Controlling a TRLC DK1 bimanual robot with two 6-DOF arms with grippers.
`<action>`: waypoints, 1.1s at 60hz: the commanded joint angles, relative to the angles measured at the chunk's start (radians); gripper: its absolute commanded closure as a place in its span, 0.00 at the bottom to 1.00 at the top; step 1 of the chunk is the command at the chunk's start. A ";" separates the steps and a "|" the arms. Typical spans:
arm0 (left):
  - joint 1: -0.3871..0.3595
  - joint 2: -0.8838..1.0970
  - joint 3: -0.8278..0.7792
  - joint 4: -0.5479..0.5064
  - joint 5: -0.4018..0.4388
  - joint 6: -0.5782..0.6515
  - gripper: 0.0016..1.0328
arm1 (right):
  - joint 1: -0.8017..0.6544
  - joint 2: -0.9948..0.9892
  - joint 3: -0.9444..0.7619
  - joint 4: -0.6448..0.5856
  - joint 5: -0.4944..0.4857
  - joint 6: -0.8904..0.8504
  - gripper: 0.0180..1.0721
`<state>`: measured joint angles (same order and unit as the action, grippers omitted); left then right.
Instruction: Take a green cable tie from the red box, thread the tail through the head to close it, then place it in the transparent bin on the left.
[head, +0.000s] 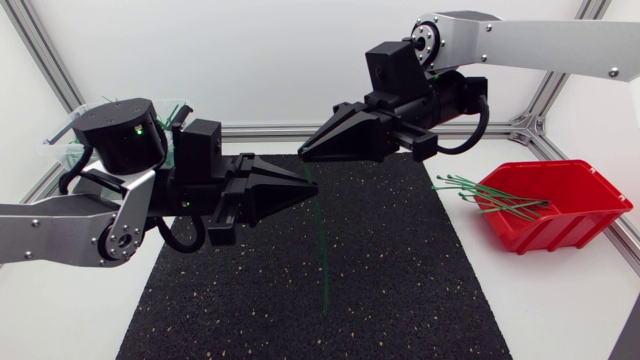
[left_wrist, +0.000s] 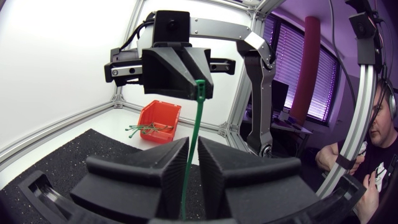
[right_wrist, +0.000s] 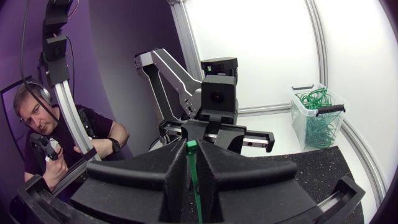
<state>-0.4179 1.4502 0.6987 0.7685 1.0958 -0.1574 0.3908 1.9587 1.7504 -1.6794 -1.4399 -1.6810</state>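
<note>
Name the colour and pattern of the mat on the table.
The mat is black with fine pale speckles. It shows best in the head view.

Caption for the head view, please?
The right tool holds a green cable tie hanging over the black mat, the left tool alongside it; red box at right.

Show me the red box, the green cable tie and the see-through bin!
red box (head: 560, 232): head view, on its front outer wall.
green cable tie (left_wrist: 198, 118): left wrist view, on the middle of its hanging strap.
transparent bin (right_wrist: 300, 124): right wrist view, on its side wall.
</note>
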 joint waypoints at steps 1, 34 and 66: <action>0.004 -0.017 0.028 0.017 0.015 -0.014 0.97 | 0.000 0.008 -0.026 -0.266 -0.008 -0.036 0.87; 0.018 -0.051 0.018 0.003 0.015 -0.077 0.97 | -0.044 -0.014 -0.025 -0.264 -0.014 -0.042 0.50; 0.033 -0.062 0.047 -0.041 -0.085 -0.169 0.97 | -0.161 -0.083 -0.150 -0.207 0.044 -0.042 0.39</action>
<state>-0.3889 1.4067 0.7067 0.7315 1.0210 -0.2966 0.2337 1.8980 1.6348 -1.6794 -1.4052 -1.6924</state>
